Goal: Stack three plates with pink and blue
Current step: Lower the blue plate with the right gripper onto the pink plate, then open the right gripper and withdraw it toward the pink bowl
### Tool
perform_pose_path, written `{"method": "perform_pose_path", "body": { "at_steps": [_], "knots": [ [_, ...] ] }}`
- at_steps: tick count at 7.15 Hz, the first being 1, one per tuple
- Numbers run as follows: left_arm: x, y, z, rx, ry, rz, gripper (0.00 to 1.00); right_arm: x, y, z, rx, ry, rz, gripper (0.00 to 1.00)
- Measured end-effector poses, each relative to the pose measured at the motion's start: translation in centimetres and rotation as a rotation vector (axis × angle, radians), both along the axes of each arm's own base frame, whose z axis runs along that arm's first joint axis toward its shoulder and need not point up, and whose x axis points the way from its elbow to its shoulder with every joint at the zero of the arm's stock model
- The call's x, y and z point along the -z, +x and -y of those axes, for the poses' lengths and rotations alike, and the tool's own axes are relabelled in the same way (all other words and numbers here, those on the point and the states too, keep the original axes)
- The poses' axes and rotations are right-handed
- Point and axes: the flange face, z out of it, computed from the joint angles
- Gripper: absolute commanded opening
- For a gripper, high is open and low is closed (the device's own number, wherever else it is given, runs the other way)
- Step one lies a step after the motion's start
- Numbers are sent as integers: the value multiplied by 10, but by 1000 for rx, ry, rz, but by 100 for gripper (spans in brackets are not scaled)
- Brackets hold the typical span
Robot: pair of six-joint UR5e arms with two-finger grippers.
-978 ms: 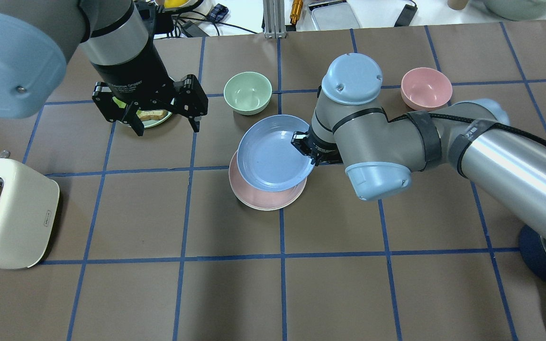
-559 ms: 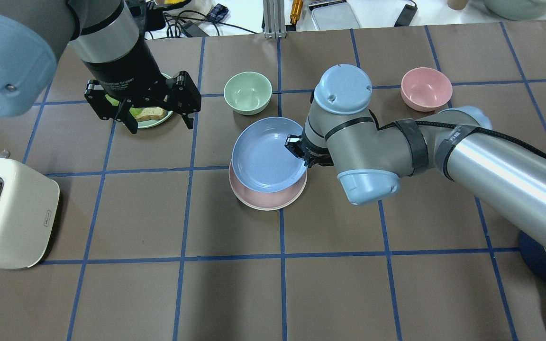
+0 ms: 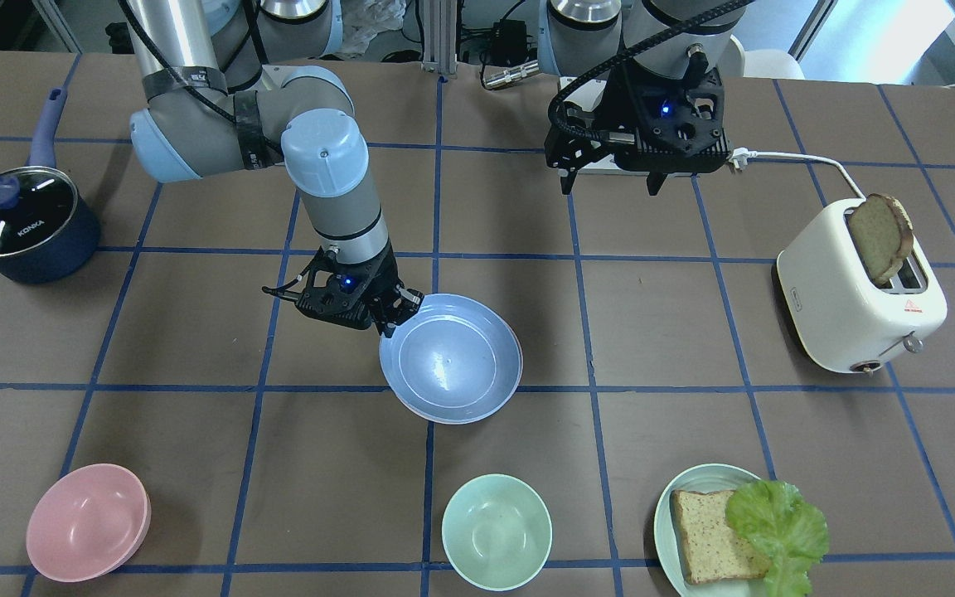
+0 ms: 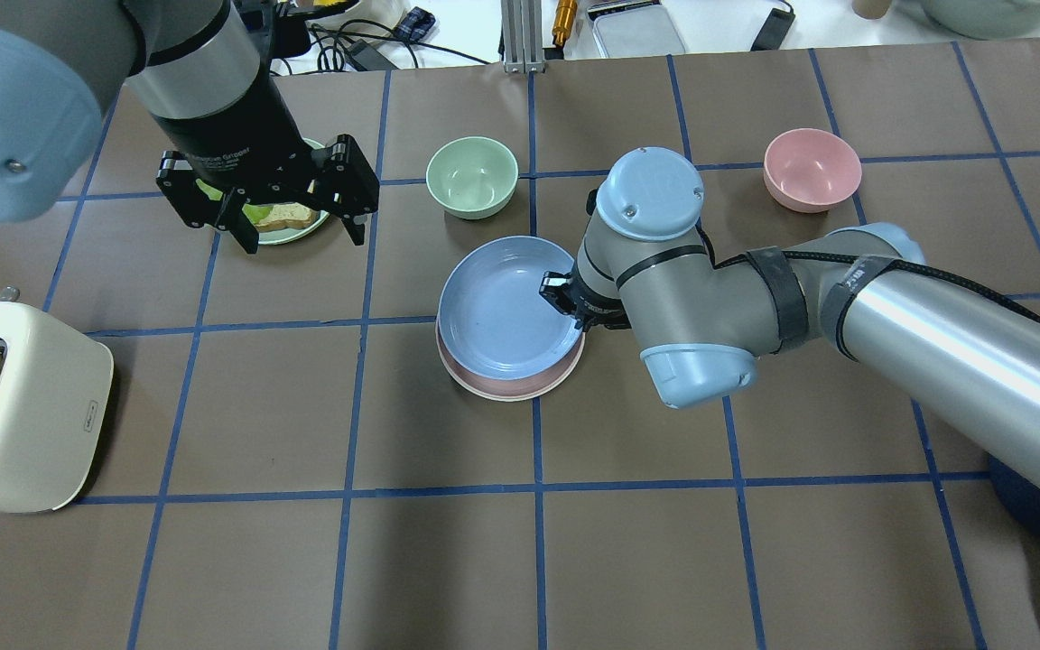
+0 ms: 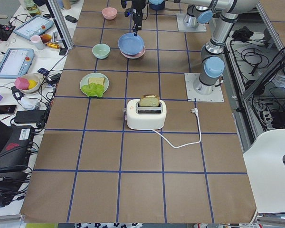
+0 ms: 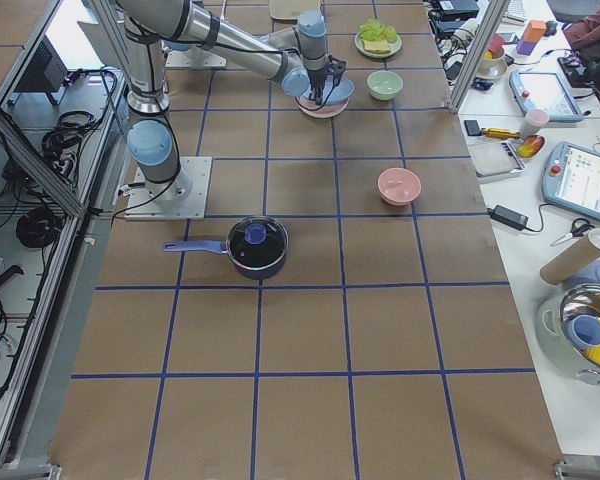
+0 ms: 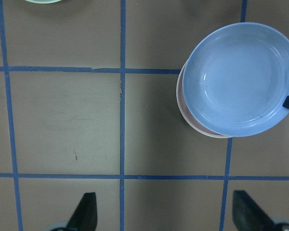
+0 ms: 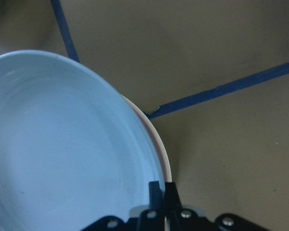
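My right gripper [image 4: 565, 302] is shut on the rim of the light blue plate [image 4: 497, 307], seen close in the right wrist view [image 8: 163, 192]. The blue plate [image 3: 453, 356] sits over the pink plate [image 4: 506, 388] and covers most of it, offset slightly toward the far side. I cannot tell whether they touch. A thin cream-white rim [image 8: 170, 168] shows on the pink plate [image 8: 156, 139]. My left gripper [image 4: 303, 239] is open and empty, high above the table's left, away from the stack. The stack shows at the upper right of its wrist view [image 7: 236, 79].
A mint bowl [image 4: 472, 176] stands just behind the stack and a pink bowl [image 4: 812, 169] at the far right. A pale green plate [image 3: 693, 489] with bread and lettuce lies below the left gripper. A toaster [image 4: 23, 406] is at the left and a saucepan [image 3: 21, 220] at the robot's right.
My right gripper has carried the blue plate left and toward the near side, so it now covers more of the pink plate. The left arm has shifted slightly left, still open.
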Motion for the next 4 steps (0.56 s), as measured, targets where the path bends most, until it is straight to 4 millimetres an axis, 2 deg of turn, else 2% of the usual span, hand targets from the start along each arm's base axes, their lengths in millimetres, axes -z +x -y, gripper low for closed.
{"method": "perform_pose_path", "body": {
  "at_steps": [2,3,4],
  "knots": [
    [-2,1,0,9,-4,2,100,-6,-7,8,-35,-34,-7,69],
    [-3,1,0,10,-6,3,100,-20,-23,24,-95,-68,-31,87],
    [-3,0,0,11,-6,3,100,-37,-47,41,-112,-76,-54,91]
  ]
}}
